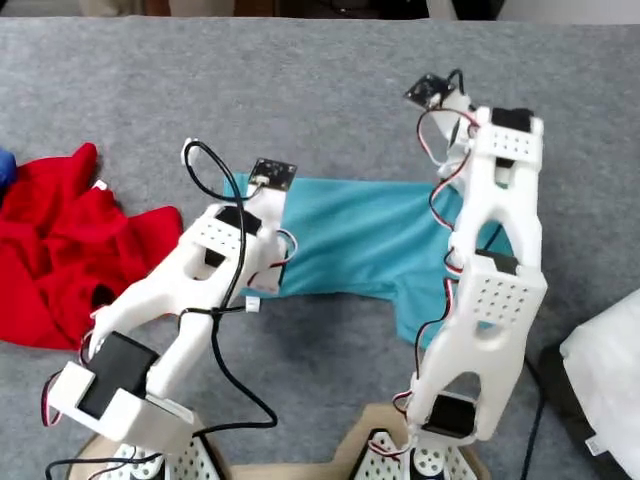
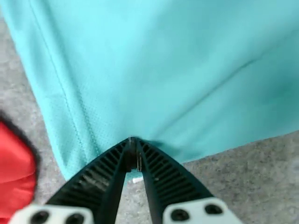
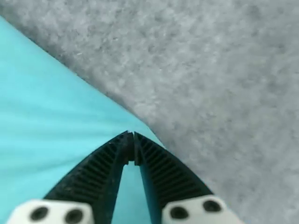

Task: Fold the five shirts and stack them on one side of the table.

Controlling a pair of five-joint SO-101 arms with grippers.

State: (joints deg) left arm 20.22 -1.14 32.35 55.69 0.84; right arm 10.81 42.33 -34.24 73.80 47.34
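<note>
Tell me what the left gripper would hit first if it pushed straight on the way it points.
The teal shirt: the left gripper has its shut tips at the cloth near the hem. Going further would likely press the cloth onto the grey table underneath, though depth is hard to judge.

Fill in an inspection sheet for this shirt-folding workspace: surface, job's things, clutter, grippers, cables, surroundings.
Surface: grey carpet-like table.
Job's things: teal shirt spread flat in the middle; red shirt crumpled beside it.
Clutter: white bag-like item at one table edge; small blue thing by the red shirt, cut off.
Grippers: left gripper, fingers shut on the teal shirt near its hem; right gripper, fingers shut on its edge.
Cables: black cable looping off the left arm; thin wires along the right arm.
Surroundings: nothing clear beyond the table's far edge.
</note>
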